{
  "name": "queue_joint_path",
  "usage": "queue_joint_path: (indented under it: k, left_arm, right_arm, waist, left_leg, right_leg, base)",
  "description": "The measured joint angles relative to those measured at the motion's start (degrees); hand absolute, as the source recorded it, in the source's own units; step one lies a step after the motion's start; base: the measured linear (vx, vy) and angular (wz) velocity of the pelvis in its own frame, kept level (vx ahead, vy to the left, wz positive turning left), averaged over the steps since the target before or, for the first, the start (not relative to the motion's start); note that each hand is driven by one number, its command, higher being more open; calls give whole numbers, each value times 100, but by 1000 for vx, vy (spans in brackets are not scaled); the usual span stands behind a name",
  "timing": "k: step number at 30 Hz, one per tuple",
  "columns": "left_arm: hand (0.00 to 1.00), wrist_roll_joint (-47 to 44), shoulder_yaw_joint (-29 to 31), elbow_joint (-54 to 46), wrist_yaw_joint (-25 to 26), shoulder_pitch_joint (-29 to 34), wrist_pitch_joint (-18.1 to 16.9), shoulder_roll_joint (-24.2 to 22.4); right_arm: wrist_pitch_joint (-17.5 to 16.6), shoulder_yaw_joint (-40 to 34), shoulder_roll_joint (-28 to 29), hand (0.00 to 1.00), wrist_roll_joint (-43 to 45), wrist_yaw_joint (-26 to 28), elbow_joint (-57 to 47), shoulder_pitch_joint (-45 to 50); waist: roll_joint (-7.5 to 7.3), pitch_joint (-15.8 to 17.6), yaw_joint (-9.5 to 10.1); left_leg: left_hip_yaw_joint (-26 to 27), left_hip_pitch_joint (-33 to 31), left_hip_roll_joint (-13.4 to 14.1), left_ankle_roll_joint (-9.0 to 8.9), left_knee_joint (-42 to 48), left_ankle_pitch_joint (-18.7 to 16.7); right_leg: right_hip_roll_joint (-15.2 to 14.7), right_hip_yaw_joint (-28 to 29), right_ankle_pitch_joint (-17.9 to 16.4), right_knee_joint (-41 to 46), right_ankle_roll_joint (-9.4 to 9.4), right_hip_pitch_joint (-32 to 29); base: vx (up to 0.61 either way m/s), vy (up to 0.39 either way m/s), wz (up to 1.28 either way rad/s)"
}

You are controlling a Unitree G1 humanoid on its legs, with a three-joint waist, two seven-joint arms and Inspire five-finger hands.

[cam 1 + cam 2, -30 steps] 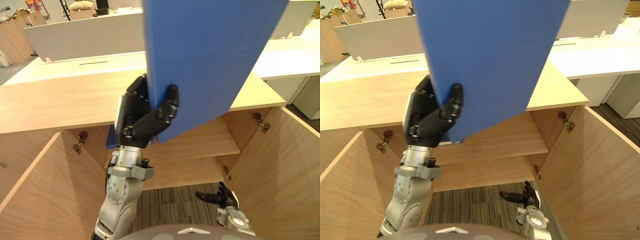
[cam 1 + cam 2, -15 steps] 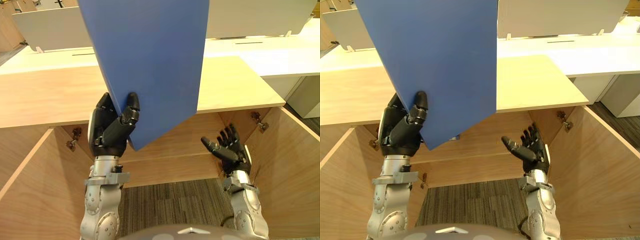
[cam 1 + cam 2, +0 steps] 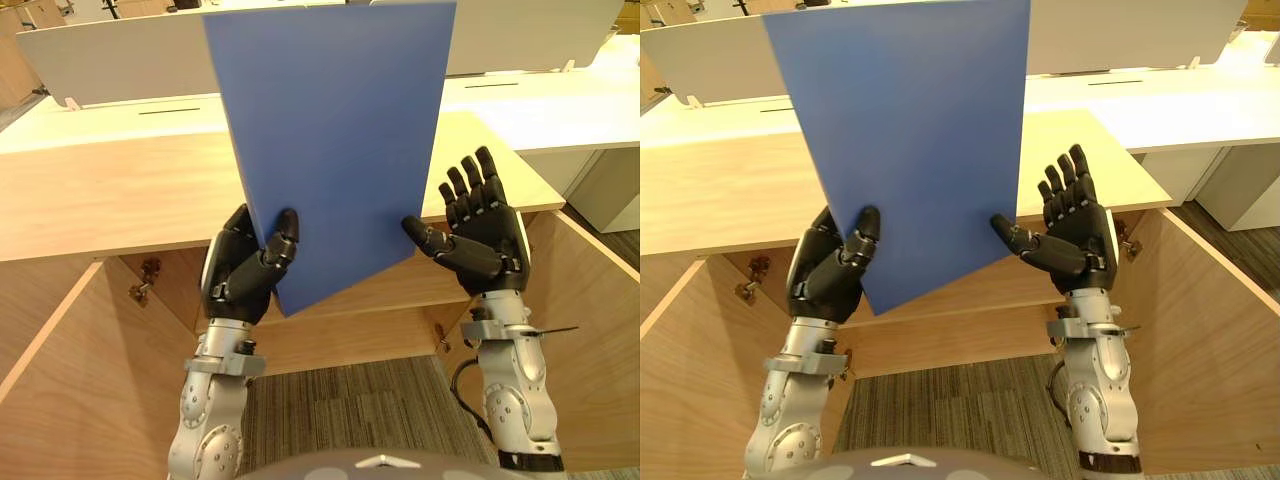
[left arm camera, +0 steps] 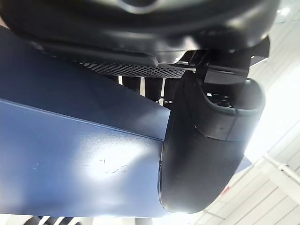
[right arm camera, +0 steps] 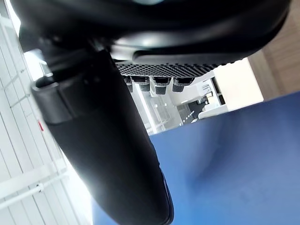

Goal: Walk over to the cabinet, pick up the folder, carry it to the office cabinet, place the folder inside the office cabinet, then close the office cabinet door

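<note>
The left hand [image 3: 245,275] is curled round the lower corner of a blue folder [image 3: 335,140], thumb on its near face, holding it upright above the cabinet [image 3: 100,200]. The right hand [image 3: 485,235] stands beside it with fingers straight and spread, its thumb reaching the folder's right edge. Below, the wooden cabinet has its doors [image 3: 600,330] swung wide, a shelf [image 3: 390,295] inside, and striped grey carpet [image 3: 350,400] in front. White desks [image 3: 540,100] with pale partitions [image 3: 120,60] lie beyond.
</note>
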Motion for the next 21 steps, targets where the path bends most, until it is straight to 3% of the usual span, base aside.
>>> queue_joint_path:
  k: [6,16,17,21]
  left_arm:
    - [0,-63,-91,98,-178,-90,45,105]
    - [0,-273,11,691,-417,-487,46,526]
    - [0,-297,69,826,-465,-572,48,551]
    - [0,-332,83,943,-516,-640,48,666]
  right_arm:
    - [3,216,-472,100,-9,190,87,-481]
    - [182,444,-1395,100,20,731,1176,-1080]
    - [245,460,-1436,0,64,847,1329,-1142]
    - [366,500,-1492,0,253,980,1680,-1264]
  waist:
    - [2,1,48]
    - [27,-6,105]
    - [33,-2,109]
    - [38,-1,115]
  left_leg:
    - [-5,-6,-3,1,2,-1]
    - [-21,-36,-24,6,29,3]
    - [-34,-43,-25,8,29,5]
    - [-49,-49,-31,8,24,6]
  right_leg:
    - [-6,7,24,-2,35,2]
    - [-29,-2,47,-19,44,1]
    - [-29,-14,48,-19,43,2]
    - [-36,-30,50,-19,43,1]
  base:
    - [0,0,0]
    - [-3,1,0]
    - [0,0,3]
    - [0,0,2]
